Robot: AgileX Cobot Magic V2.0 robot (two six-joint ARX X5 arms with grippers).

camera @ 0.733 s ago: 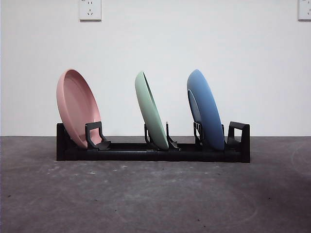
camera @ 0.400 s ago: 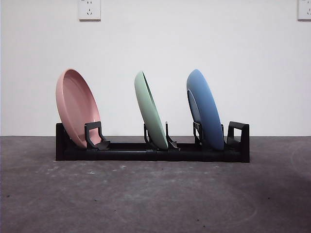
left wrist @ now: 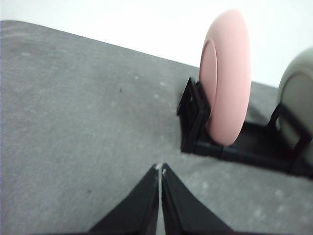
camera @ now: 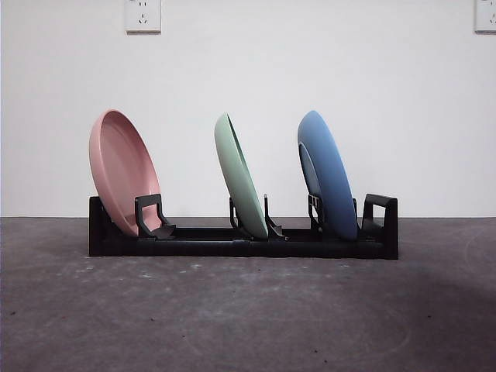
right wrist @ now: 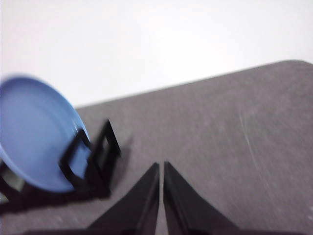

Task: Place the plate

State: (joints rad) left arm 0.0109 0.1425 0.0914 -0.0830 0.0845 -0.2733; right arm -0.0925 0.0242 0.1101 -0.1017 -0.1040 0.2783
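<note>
Left gripper (left wrist: 160,169): jaws closed to a thin slit, holding nothing, poised above the bare grey table (left wrist: 73,122). The pink plate (left wrist: 226,73) stands near it, beyond the tips and to one side, seated on edge in the end slot of the black dish rack (left wrist: 195,122).

Right gripper (right wrist: 161,166): jaws likewise pressed nearly together and empty. The blue plate (right wrist: 34,132) sits close by, off to the side of the tips, at the opposite end of the rack.

In the front view neither arm appears. The rack (camera: 232,244) lies with its long axis across the table, parallel to the wall. Three plates stand in it on edge, each leaning the same way: pink plate (camera: 120,170) at one end, green plate (camera: 236,174) in the middle, blue plate (camera: 325,174) at the other end. The plates are well apart from one another.

Judgement: all three plates are already slotted, and no loose plate is visible, so placement appears complete. Should a further plate need handling, the left arm is nearer the pink end and the right arm nearer the blue end.
</note>
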